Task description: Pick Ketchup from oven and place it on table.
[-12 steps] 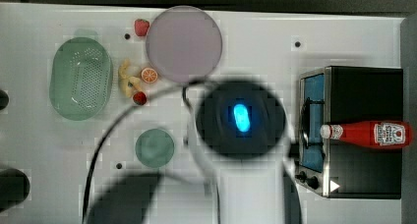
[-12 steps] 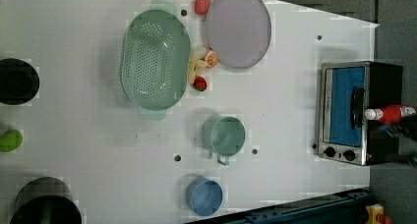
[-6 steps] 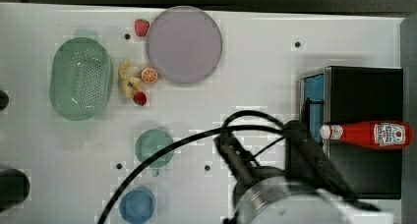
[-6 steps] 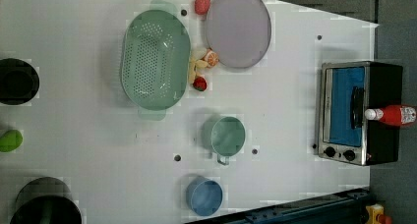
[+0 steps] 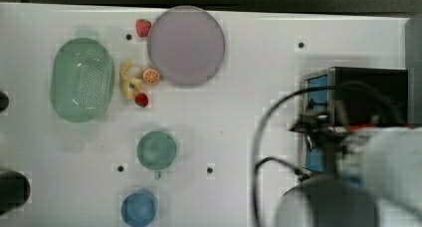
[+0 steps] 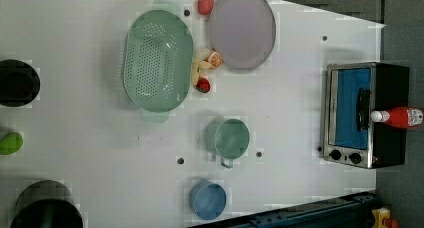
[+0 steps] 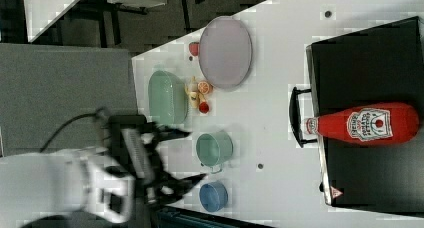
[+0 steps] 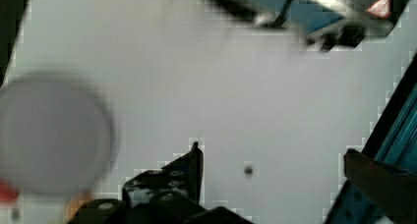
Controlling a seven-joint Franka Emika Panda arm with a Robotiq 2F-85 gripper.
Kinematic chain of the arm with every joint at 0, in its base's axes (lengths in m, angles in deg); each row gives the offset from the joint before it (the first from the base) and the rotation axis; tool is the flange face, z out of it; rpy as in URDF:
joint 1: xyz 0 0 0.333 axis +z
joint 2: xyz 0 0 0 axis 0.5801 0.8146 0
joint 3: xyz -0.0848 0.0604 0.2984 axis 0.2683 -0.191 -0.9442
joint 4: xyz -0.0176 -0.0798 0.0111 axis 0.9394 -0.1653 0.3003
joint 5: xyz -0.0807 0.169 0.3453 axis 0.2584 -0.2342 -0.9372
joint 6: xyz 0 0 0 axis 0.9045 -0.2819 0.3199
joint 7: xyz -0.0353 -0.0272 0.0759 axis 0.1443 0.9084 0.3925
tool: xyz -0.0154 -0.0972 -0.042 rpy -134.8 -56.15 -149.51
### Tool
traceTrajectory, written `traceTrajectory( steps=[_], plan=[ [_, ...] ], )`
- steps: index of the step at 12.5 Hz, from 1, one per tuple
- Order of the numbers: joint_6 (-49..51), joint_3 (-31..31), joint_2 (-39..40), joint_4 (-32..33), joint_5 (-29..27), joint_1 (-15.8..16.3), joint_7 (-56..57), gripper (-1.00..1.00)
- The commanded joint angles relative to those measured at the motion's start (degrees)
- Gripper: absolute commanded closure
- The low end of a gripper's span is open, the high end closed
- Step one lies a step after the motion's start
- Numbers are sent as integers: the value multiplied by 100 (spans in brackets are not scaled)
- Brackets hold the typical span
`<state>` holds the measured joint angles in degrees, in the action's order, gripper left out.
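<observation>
The Ketchup (image 7: 367, 123) lies on its side on top of the oven (image 7: 370, 78), cap toward the oven's handle. The gripper (image 7: 190, 155) hangs well apart from the oven, above the table (image 7: 270, 113), fingers spread wide, holding nothing.

White arm (image 7: 55, 180), black tool (image 7: 170, 160), looping black cables (image 5: 259, 152).

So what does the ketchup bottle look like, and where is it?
The Ketchup is a slim red bottle, plastic by the look, with a white cap and a white-and-red label. It lies on its side on the flat black top of the oven, not inside it. In the right view its cap points toward the door handle. Only the oven touches it.
</observation>
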<state>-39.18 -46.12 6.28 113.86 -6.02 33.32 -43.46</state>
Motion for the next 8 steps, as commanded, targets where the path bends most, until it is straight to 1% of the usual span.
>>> traceTrajectory(
  steps=[1, 8],
  plan=[
    [-476, 498, 102, 90, -55, -123, 113, -100],
    [-2346, 1490, 1626, 11, -68, -200, 113, -100]
  ],
)
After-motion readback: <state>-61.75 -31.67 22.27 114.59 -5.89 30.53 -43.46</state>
